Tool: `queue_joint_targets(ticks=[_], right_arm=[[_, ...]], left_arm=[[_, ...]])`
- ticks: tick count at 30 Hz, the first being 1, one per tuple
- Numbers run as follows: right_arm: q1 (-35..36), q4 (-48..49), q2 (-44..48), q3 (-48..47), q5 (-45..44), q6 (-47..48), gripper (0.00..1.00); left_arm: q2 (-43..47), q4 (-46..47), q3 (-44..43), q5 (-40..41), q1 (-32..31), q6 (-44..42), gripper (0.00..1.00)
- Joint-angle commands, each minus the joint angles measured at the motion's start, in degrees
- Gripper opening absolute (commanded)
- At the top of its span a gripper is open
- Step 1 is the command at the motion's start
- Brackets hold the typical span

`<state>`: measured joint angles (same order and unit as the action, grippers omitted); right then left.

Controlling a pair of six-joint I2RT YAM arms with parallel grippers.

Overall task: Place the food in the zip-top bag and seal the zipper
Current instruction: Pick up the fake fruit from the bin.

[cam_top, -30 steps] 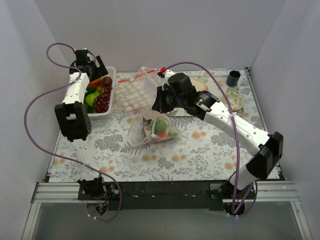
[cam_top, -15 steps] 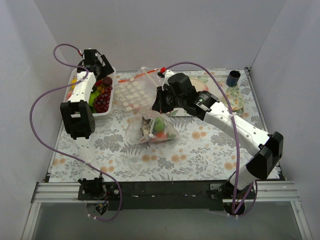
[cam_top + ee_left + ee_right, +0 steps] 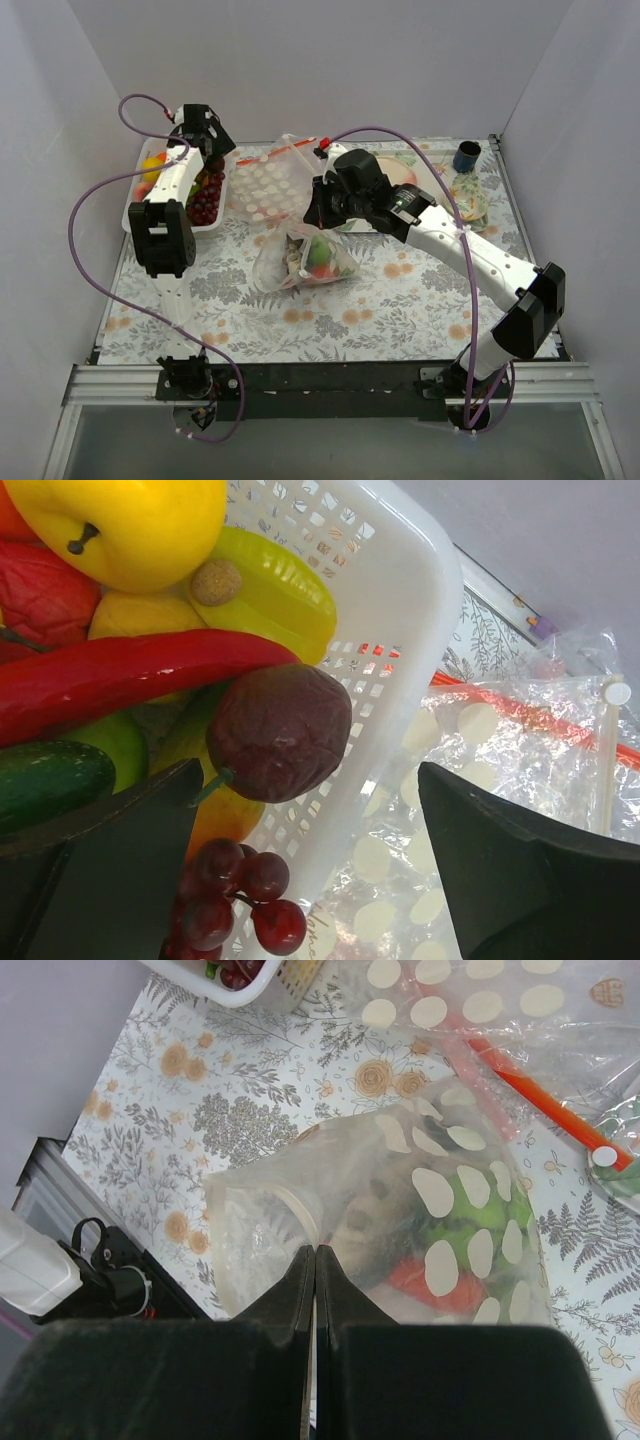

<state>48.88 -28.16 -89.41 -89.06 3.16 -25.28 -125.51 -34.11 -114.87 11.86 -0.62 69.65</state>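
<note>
My left claw (image 3: 310, 800) is wide open over the basket (image 3: 400, 590) at the far left corner of the tabletop (image 3: 400, 295). A dark purple fruit (image 3: 278, 730) sits just below it. My right claw (image 3: 315, 1252) pinches the zip-top bag (image 3: 400, 1210) mid-tabletop.

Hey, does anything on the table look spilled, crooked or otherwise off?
Nothing spilled. The filled bag slumps crumpled on its side, one edge pinched by the right gripper, jaws shut. An empty dotted bag lies beside the white basket.
</note>
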Motion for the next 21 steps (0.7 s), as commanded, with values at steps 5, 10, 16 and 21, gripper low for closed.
queue_joint_targets(ticks=[5,10,16,21], right_arm=[[0.25,3.11,1.52,0.55,-0.35,0.23,0.01],[0.25,3.11,1.78,1.08,-0.61,0.40,0.01],[0.25,3.29,1.87,1.43,-0.26,0.32,0.01],[0.25,3.38,1.78,1.52,-0.08,0.23,0.01]], left_arm=[[-2.19,1.94,1.49,4.39,-0.70,2.25,0.87],[-1.75,3.96,3.51,5.37,-0.35,3.47,0.86],[0.61,6.59,6.14,1.08,0.53,5.32,0.83],[5.19,12.49,10.90,-1.66,2.73,7.52,0.84]])
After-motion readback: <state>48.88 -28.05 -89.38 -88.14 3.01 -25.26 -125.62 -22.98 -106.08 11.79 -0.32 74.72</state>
